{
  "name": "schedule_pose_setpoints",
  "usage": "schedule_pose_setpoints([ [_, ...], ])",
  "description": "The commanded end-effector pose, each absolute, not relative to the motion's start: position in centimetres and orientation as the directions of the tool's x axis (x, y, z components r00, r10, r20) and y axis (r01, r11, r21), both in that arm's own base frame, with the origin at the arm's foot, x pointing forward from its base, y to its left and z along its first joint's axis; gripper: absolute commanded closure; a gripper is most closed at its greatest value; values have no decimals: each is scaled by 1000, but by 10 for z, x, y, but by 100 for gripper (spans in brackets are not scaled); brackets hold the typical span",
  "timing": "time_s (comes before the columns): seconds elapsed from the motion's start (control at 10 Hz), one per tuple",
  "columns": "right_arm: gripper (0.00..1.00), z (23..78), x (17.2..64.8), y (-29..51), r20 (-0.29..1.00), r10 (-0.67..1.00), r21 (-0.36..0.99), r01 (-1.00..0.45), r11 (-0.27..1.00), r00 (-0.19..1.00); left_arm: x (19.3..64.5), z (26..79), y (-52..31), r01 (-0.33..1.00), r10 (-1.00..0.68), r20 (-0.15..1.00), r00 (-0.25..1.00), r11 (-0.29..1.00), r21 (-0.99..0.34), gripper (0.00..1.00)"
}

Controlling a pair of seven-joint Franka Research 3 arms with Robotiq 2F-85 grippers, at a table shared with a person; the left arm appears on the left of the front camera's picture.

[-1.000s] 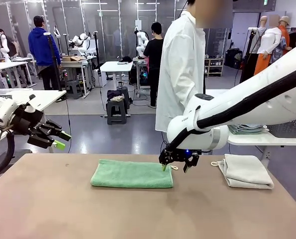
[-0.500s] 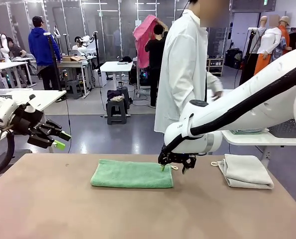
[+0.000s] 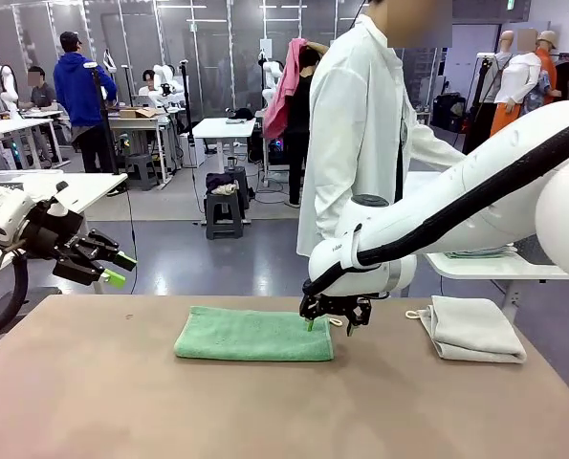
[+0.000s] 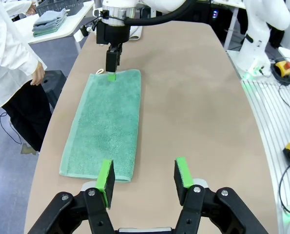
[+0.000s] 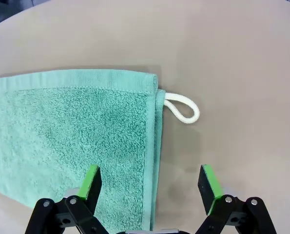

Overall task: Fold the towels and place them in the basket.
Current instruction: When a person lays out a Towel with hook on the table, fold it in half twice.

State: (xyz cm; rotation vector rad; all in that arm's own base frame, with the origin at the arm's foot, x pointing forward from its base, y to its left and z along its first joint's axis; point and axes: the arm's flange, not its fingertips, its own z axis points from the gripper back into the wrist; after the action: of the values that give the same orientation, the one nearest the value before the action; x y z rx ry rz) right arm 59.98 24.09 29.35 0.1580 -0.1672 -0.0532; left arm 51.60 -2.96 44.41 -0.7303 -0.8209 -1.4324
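In the right wrist view, the right gripper [image 5: 149, 184] is standing open at the bottom of the frame. Its jaws are straddling the end edge of the mint green towel [image 5: 71, 131]: one pad is sitting over the terry at lower left and the other over the bare table [image 5: 232, 58] at lower right. Nothing is being gripped between them, and I cannot tell whether the pads are touching the cloth. The towel's white loop [image 5: 183, 107] is sticking out from the corner just above centre.

In the left wrist view, the left gripper [image 4: 144, 174] is also holding its jaws apart around nothing. It is looking down the length of the green towel [image 4: 106, 126], which is stretching from lower left towards the top centre.

In the front view, the green towel [image 3: 253, 335] is lying folded in a long strip at the middle of the table [image 3: 265, 411]. The right gripper [image 3: 330, 325] is pressing down at its right end. The off-white towel [image 3: 470, 328] is lying folded at the right of the frame, well apart from the green one. At the left edge, the left gripper [image 3: 121, 270] is hovering in the air beside the table, clear of everything. Behind the table, a person in a white coat [image 3: 356, 134] is standing at upper centre.
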Motion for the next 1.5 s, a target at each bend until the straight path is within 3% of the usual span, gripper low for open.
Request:
schedule_pose_setpoints([
  [0.0, 20, 289, 612, 253, 152, -100, 128, 81, 988, 983, 515, 447, -30, 998, -547, 837, -32, 27, 56, 37],
  [0.1, 11, 286, 615, 255, 136, -118, 123, 101, 987, 984, 515, 447, -30, 998, -547, 837, -32, 27, 56, 37],
  [0.3, 11, 283, 616, 259, 138, -109, 96, 96, 991, 984, 515, 447, -30, 998, -547, 837, -32, 27, 56, 37],
  [0.4, 30, 283, 617, 261, 146, -114, 80, 103, 992, 983, 515, 447, -30, 998, -547, 837, -32, 27, 56, 37],
  [0.5, 17, 282, 617, 262, 135, -126, 80, 116, 990, 983, 515, 447, -30, 998, -547, 837, -32, 27, 56, 37],
  [1.2, 17, 287, 617, 275, 120, -139, 50, 134, 990, 983, 515, 447, -30, 998, -547, 837, -32, 27, 56, 37],
  [1.3, 30, 288, 616, 273, 122, -121, 48, 115, 992, 985, 515, 447, -30, 998, -547, 837, -32, 27, 56, 37],
  [1.4, 37, 289, 616, 272, 119, -143, 49, 138, 989, 982, 515, 447, -30, 998, -547, 837, -32, 27, 56, 37],
])
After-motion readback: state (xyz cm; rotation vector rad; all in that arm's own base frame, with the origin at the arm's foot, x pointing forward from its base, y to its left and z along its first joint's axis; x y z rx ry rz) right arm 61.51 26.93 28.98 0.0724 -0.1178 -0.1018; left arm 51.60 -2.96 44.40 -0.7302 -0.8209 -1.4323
